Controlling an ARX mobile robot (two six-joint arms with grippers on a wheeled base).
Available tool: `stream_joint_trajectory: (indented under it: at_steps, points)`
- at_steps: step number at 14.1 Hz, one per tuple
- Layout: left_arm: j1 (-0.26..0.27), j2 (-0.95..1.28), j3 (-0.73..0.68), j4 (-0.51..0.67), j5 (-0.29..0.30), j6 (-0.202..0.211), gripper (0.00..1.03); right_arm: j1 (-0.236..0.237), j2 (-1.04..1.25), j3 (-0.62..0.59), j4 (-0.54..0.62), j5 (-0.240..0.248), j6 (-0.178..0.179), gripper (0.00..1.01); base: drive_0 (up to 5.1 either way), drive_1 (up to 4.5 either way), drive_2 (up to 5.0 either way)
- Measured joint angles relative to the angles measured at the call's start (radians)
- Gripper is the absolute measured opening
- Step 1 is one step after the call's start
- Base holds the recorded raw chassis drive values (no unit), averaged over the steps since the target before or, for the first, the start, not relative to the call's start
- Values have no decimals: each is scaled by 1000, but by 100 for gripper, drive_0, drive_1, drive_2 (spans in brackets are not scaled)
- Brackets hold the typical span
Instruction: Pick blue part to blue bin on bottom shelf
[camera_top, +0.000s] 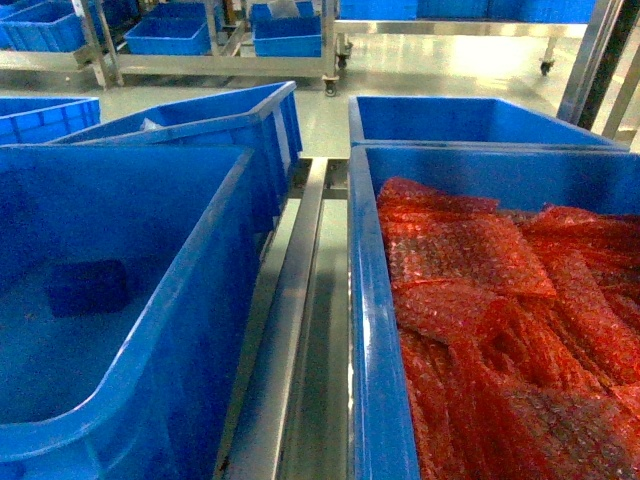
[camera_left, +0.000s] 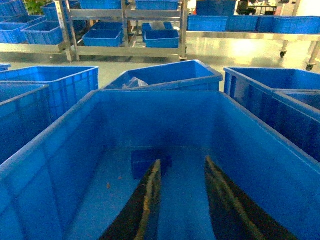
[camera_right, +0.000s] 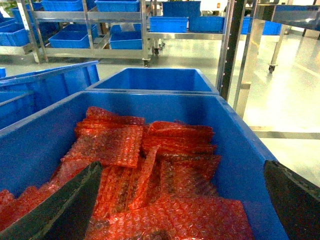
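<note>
Two grippers show only in their own wrist views; neither appears in the head view. The left gripper (camera_left: 181, 200) hangs over the blue bin (camera_top: 190, 300), its two dark fingers (camera_left: 147, 200) spread apart and pointing forward, nearly level, with nothing between them and nothing touching them. The blue part (camera_left: 145, 162) lies on the bin's floor toward the far wall, just beyond the tip of the left-hand finger; in the head view it sits as a dark blue block (camera_top: 88, 287) on the floor near the middle of the bin's width, alone in there.

To the right of that bin runs the bottom shelf (camera_top: 290, 330), a bare steel rail between the crates. Right of the rail stands a like crate (camera_top: 375, 330) heaped with red bubble wrap (camera_top: 480, 300). The right gripper (camera_right: 180, 205) hovers above this crate, jaws spread very wide, one dark finger (camera_right: 70, 205) at the lower left of its view and the other at the lower right; it holds nothing, and whether the left one brushes the wrap I cannot tell.

Behind the blue bin a tilted crate (camera_top: 230, 120) leans, something clear-wrapped inside it. Another empty blue crate (camera_top: 470, 120) stands behind the bubble-wrap crate. Farther back, across a pale shiny floor (camera_top: 440, 70), steel racks (camera_top: 210, 60) carry more blue crates, and a wheeled steel frame (camera_top: 590, 60) stands at the right.
</note>
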Motion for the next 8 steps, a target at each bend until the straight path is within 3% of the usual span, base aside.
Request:
stream_joint_trajectory:
  at_steps: [1, 2, 6, 7, 8]
  points:
    - [0, 0, 0, 0, 0, 0, 41, 0, 0, 0, 0, 0, 0, 98, 0, 0, 0]
    - [0, 0, 0, 0, 0, 0, 43, 0, 0, 0, 0, 0, 0, 98, 0, 0, 0]
    - [0, 0, 0, 0, 0, 0, 94, 0, 0, 0, 0, 0, 0, 98, 0, 0, 0]
    - [0, 0, 0, 0, 0, 2, 99, 0, 0, 0, 0, 0, 0, 98, 0, 0, 0]
    - [0, 0, 0, 0, 0, 2, 98, 0, 0, 0, 0, 0, 0, 98, 0, 0, 0]
